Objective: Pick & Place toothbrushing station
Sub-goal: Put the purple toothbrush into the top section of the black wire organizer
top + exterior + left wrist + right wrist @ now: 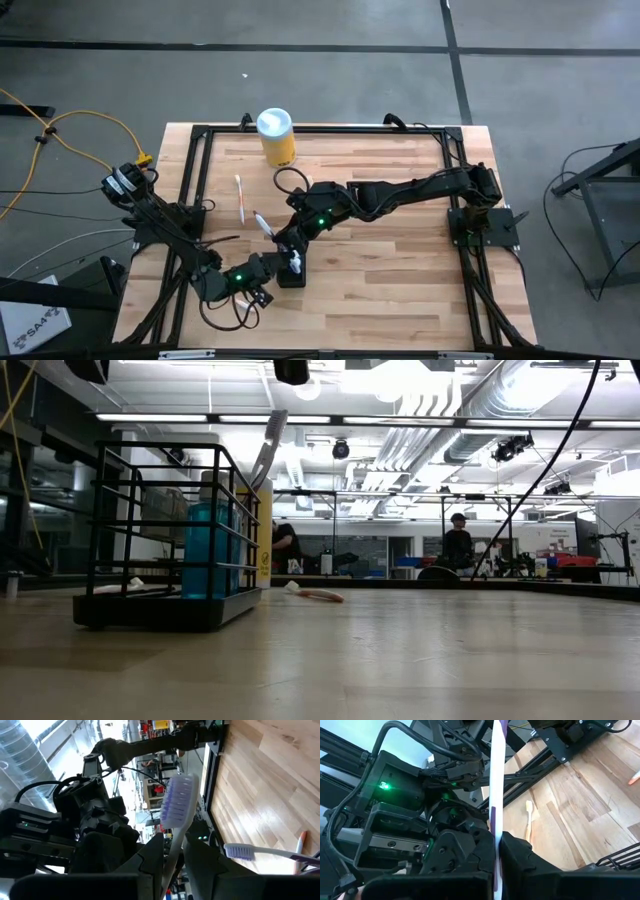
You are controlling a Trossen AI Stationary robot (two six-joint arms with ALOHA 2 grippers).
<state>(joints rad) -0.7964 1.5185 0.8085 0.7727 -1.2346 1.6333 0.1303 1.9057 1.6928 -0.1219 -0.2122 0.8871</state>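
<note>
The toothbrushing station (291, 276) is seen on the wooden table (400, 270), left of the middle and towards the front edge in the high view, between the two grippers. In the low view it (110, 510) is shown as a black wire frame standing upright on its flat base, open top upward and a broad side turned to the camera; a blue bottle (205, 545) is held inside it. Its long axis cannot be told from above, where it is largely covered. A standing toothbrush (268, 445) is carried in it, tilted, with the head uppermost. The right gripper (290, 250) is closed to a narrow gap on another brush's handle (496, 795). The left gripper (264, 287) is set just beside the station, and a brush's bristled head (177, 807) is seen rising in front of it; whether it grips cannot be told. A white toothbrush (240, 198) and a red-tipped toothbrush (262, 222) are laid flat behind the station, with a yellow canister (275, 136) farther back, near the rear edge. Bare wood is left open to the station's right.
</note>
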